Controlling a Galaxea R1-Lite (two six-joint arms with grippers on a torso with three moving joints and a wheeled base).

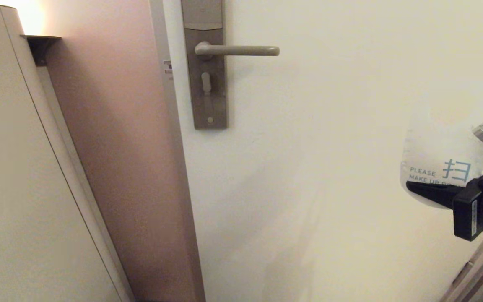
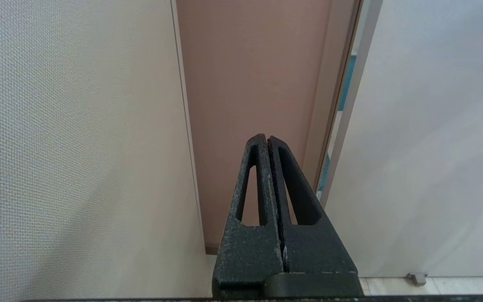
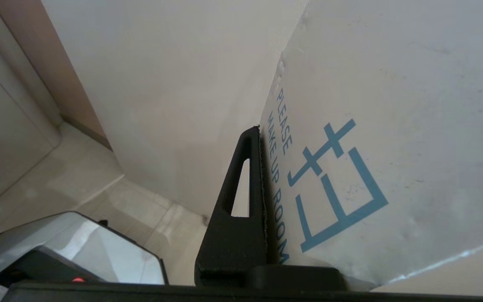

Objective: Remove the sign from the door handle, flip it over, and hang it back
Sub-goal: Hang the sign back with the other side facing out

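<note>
The door handle [image 1: 237,50], a beige-grey lever on a brown-grey backplate [image 1: 205,84], is bare at the top of the head view. My right gripper [image 1: 428,189] is far to the right of it and lower, shut on the bottom end of the sign [image 1: 445,144]. The sign stands upright with its white "PLEASE MAKE UP ROOM" side toward me and its oval hole at the top. In the right wrist view the sign [image 3: 392,138] lies flat against one finger [image 3: 241,197]; the other finger is hidden behind it. My left gripper [image 2: 266,140] is shut and empty, low by the door frame.
The cream door [image 1: 350,188] fills the middle and right of the head view. The pinkish door frame [image 1: 120,147] and a beige wall panel [image 1: 15,167] are at the left. A door stop [image 2: 416,277] sits on the tiled floor.
</note>
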